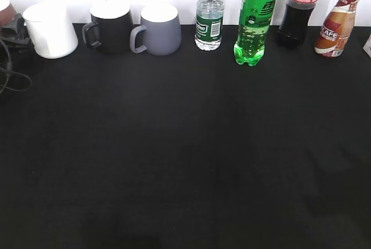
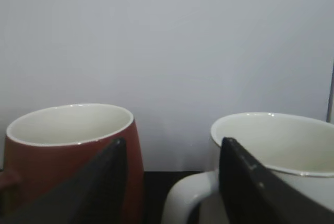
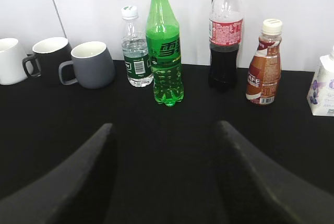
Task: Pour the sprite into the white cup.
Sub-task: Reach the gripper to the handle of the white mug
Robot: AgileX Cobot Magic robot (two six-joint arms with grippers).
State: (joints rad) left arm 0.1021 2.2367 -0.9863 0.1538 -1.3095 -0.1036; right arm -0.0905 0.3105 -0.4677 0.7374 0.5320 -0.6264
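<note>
Fingers (image 2: 120,153) both pairs spread, empty; left wrist view alone shows red mug (image 2: 73,156) beside white cup (image 2: 276,151).

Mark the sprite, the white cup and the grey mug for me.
sprite (image 1: 253,20): exterior view, on its green label.
white cup (image 1: 53,31): exterior view, middle of its side wall.
grey mug (image 1: 163,33): exterior view, middle of its body.

Along the back edge of the black counter (image 1: 185,156), from left: white cup (image 1: 51,29), black mug (image 1: 109,25), grey mug (image 1: 157,28), small clear water bottle (image 1: 209,20), sprite (image 1: 255,20) standing upright, dark cola bottle (image 1: 298,11), brown coffee bottle (image 1: 337,22). All apart, against a white wall; dark cables at far left
</note>
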